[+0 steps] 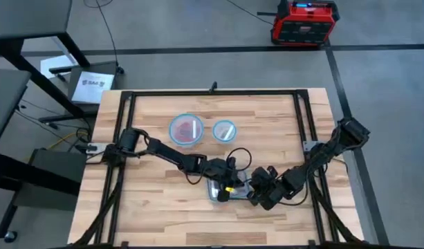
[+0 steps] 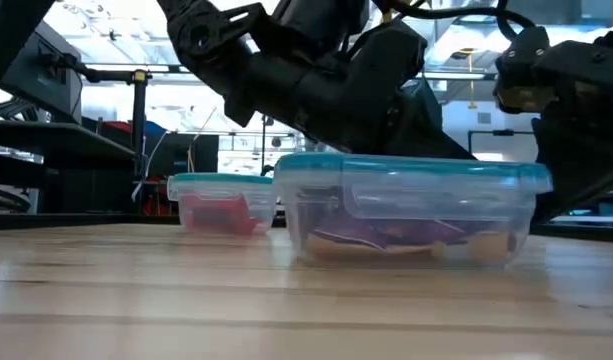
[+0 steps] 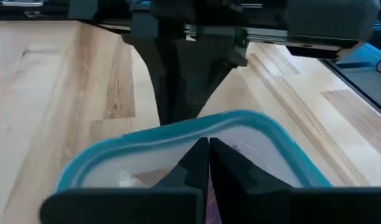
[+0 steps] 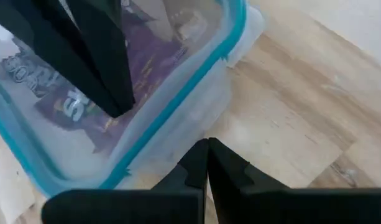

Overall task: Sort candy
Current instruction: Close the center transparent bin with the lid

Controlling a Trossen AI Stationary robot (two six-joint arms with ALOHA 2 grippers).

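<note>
A clear rectangular container with a blue rim [image 1: 213, 195] stands near the table's front middle, and purple candy packets [image 4: 66, 106] lie in it. My left gripper [image 3: 209, 146] is shut and reaches down inside the rim, over the purple packets. My right gripper [image 4: 207, 149] is shut and low beside the container's outer wall [image 4: 178, 146], on its right side. A round container [image 1: 187, 129] holding red candy stands farther back, with a smaller round one [image 1: 224, 129] next to it. My left gripper slants down from the table's left into the container, its shut fingers [image 4: 109, 74] ending just above a purple packet; I cannot tell whether they touch it. My right gripper's shut fingertips stand against the container's outer wall by the rim [image 3: 178, 127]; I cannot tell whether they touch it.
A black frame [image 1: 212, 93] runs around the wooden table top. Bare wood lies to the left and in front of the rectangular container. In the low view the red-filled round container [image 2: 221, 205] stands behind and left of the rectangular one [image 2: 416, 210].
</note>
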